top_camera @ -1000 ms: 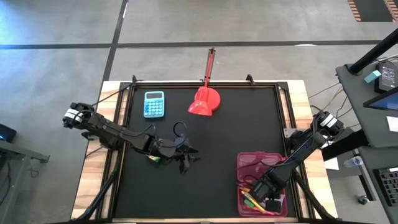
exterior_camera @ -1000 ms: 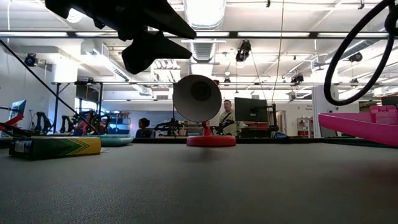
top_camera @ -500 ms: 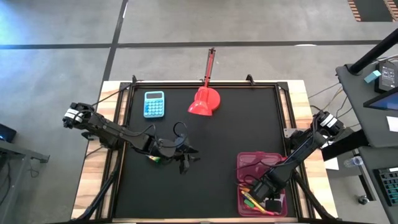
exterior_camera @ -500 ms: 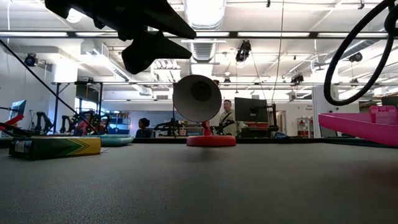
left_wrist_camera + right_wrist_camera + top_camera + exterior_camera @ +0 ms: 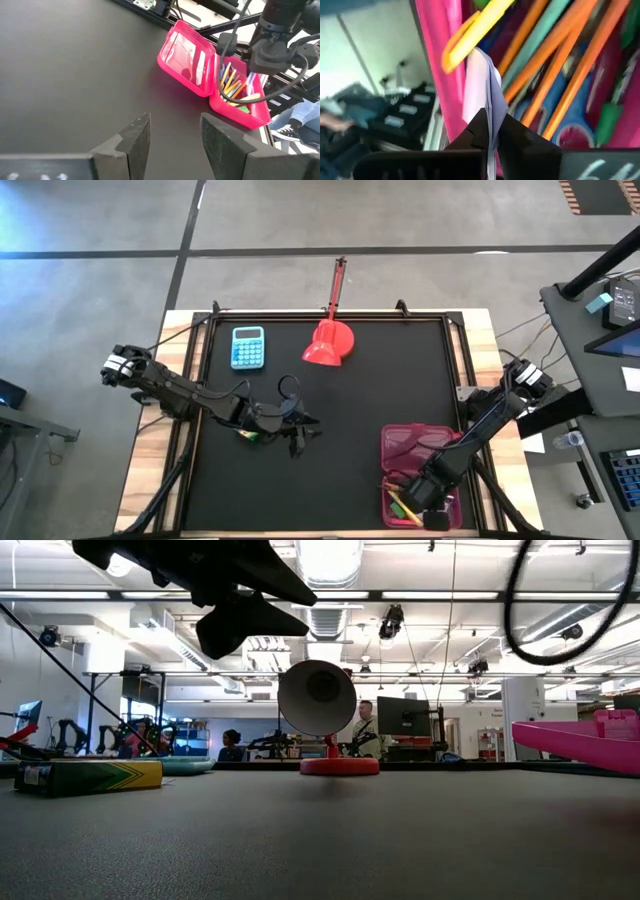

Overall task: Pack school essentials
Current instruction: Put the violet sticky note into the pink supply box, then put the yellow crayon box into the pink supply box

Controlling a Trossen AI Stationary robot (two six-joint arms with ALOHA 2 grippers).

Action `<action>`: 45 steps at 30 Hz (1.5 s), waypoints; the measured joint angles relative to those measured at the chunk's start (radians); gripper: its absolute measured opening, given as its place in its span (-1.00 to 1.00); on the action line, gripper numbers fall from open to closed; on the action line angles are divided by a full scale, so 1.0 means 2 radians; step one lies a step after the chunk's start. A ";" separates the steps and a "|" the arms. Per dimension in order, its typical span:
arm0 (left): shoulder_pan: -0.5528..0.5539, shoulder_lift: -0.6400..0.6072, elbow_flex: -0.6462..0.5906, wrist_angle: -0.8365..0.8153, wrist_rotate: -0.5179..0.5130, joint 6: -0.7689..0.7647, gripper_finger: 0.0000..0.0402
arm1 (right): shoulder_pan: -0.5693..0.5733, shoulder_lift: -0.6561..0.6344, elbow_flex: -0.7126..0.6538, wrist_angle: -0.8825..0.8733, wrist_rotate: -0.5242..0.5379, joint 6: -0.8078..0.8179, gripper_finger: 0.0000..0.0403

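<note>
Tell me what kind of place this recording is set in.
Probably a robotics lab or open workshop: exposed ceiling ducts, other workbenches holding a monitor, and people seated beyond the black table.

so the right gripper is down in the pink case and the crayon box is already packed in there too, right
Not quite: the crayon box is not in the pink case. The low view shows it lying flat on the table mat, and the high view shows it under the left arm, far from the case. The right gripper is indeed down in the case, shut on a pale sheet.
</note>
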 joint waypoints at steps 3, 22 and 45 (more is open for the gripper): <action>0.000 0.000 0.000 0.000 0.000 0.000 -0.23 | -0.001 0.000 -0.001 -0.005 0.011 0.012 -0.86; 0.001 0.000 0.000 -0.006 0.000 0.000 -0.23 | 0.002 -0.001 0.087 -0.191 0.070 0.017 -0.17; -0.049 0.000 -0.006 -0.204 0.202 -0.186 -0.23 | 0.011 -0.001 0.199 -0.204 0.625 0.263 -0.31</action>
